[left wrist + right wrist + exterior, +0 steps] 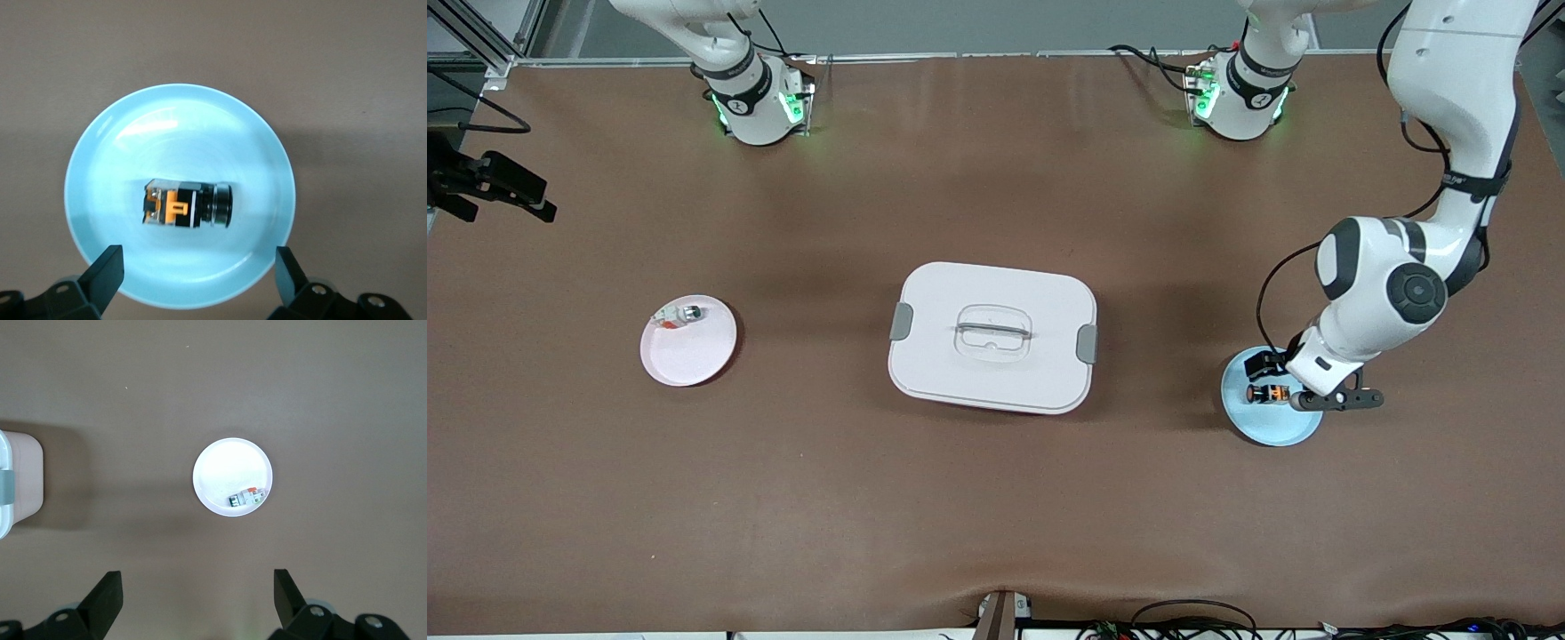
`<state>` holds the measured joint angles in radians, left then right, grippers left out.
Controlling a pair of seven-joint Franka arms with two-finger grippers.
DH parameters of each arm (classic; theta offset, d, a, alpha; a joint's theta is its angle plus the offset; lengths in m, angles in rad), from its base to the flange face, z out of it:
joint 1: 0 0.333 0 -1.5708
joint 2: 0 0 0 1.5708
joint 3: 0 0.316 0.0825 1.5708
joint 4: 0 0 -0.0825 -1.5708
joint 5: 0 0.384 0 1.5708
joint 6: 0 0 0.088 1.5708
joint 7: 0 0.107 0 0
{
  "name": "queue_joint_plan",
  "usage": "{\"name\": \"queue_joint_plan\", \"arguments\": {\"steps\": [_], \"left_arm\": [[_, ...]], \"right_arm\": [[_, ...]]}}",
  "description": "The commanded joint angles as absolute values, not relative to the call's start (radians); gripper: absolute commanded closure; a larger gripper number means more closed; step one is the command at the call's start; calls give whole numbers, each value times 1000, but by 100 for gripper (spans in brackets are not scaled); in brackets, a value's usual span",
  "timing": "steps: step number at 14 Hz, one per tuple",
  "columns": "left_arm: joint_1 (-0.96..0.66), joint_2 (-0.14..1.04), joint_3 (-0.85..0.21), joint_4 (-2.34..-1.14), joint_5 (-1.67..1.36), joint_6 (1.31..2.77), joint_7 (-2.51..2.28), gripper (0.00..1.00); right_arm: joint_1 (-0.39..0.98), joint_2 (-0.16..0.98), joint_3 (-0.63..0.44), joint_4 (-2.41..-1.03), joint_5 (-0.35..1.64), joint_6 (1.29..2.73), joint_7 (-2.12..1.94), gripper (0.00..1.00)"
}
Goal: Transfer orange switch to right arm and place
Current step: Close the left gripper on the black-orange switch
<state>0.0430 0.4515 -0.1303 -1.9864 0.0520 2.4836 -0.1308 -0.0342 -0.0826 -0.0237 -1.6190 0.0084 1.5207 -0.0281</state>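
The orange switch lies on its side in a light blue plate toward the left arm's end of the table. In the left wrist view the switch shows a black body with an orange part, in the middle of the plate. My left gripper hangs open just over the plate, its fingers apart and empty, beside the switch and not around it. My right gripper is open and empty, high over bare table; it is at the left edge of the front view.
A white lidded box with a handle stands mid-table; its edge shows in the right wrist view. A pink plate toward the right arm's end holds a small silver-and-white part, also in the right wrist view.
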Motion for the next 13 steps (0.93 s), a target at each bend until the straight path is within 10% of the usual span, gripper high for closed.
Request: {"name": "queue_joint_plan", "arguments": {"steps": [1,13], "left_arm": [[41,489,-129,-1982,96,2522,-130,0],[54,584,-124,-1967,176,2651,-129,0]], "right_arm": [[-54,-100,-12,-1635,-12,1525,-41,0],[-61,-98,-12,-1635,-12,1526,-40,0]]}}
